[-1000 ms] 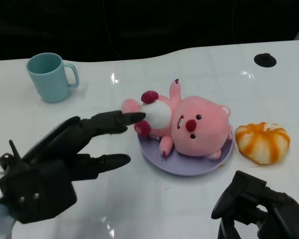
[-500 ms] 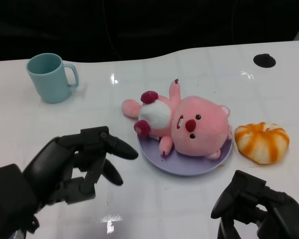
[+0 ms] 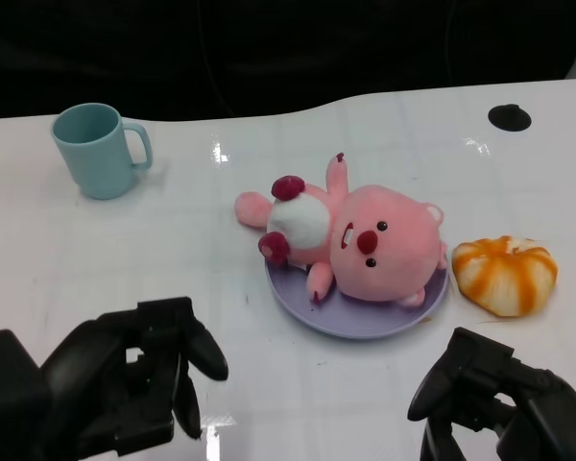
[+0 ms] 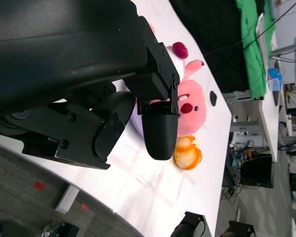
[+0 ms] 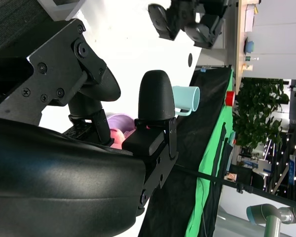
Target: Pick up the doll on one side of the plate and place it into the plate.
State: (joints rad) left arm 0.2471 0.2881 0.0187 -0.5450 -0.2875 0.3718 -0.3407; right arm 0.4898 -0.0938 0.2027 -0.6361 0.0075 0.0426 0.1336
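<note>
Doll (image 3: pixel 350 245) lies mostly in the plate (image 3: pixel 298 312), legs hanging off at 10 o'clock, so placing looks done. My left hand (image 3: pixel 125 384) and right hand (image 3: pixel 499 399) sit curled, empty. Next I'd just park both.

Lab: robot arm (image 5: pixel 274 217), cluttered benches (image 4: pixel 266 98).
</note>
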